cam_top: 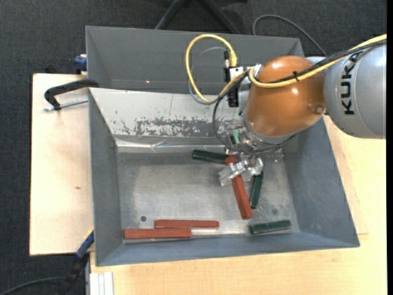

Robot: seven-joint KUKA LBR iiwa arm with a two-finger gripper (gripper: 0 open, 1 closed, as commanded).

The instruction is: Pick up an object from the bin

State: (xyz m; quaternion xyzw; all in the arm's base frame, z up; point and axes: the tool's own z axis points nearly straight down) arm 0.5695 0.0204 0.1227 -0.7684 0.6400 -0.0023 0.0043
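My gripper (241,171) hangs low over the right middle of the bin floor, under the orange wrist cover. It is open, with one silvery finger (229,177) to the left and the other to the right of the upper end of a red stick (242,199). That stick lies slanting down toward the front. A dark green stick (255,190) lies close along its right side. Another dark green stick (209,157) lies just left of the gripper, near the back wall.
Two red sticks (186,224) (158,233) lie side by side along the front wall at the left. A dark green stick (269,227) rests at the front right. The arm's orange cover and yellow cable hang over the back right.
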